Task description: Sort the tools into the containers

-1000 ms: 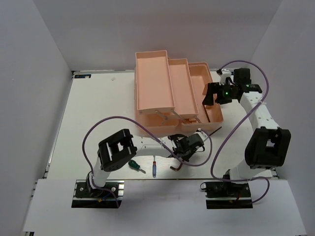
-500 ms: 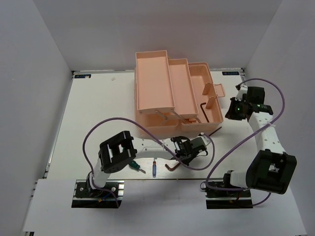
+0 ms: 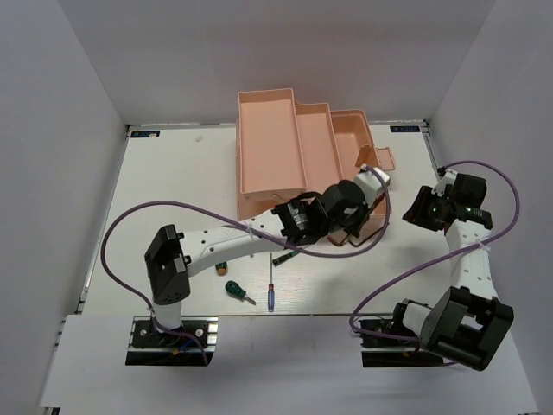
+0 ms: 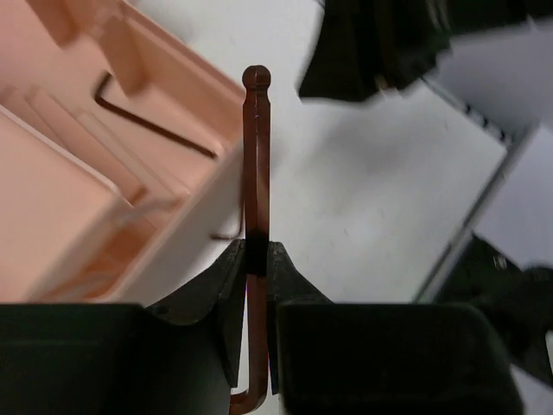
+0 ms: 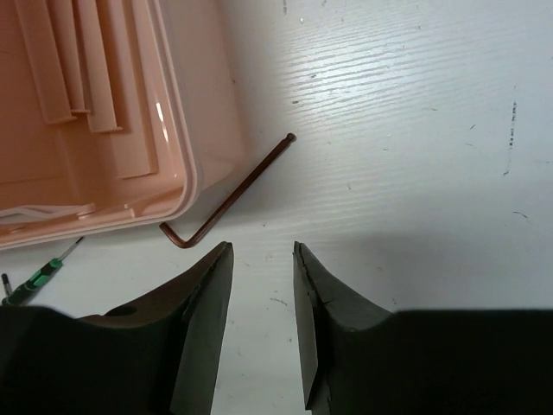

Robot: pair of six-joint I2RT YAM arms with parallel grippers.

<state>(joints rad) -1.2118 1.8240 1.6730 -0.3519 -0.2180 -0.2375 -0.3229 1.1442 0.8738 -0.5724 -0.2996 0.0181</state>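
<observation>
Near edge of white table: stubby green-handled screwdriver lying flat, slim blue precision screwdriver just right of it. Both well apart from either pincer.

Left gripper: clamped tight on a copper-coloured L-shaped metal hex key. Pads pinch the long shaft low down. The ball end sticks straight out past the fingertips and the short bend shows behind them at the bottom edge. Key is carried off the table, at the right end of the translucent salmon-pink plastic toolbox, beside its wall.

Inside the toolbox's low compartment: dark L-shaped hex key flat on the floor, left of the held key and not touching it.

Right gripper: jaws parted, nothing between them. A second copper-coloured hex key lies on the table just ahead of the fingertips, slanting, with its bend nearest the left finger and close to the toolbox corner. Slim green precision screwdriver sits at far left of that view, near the toolbox wall.
</observation>
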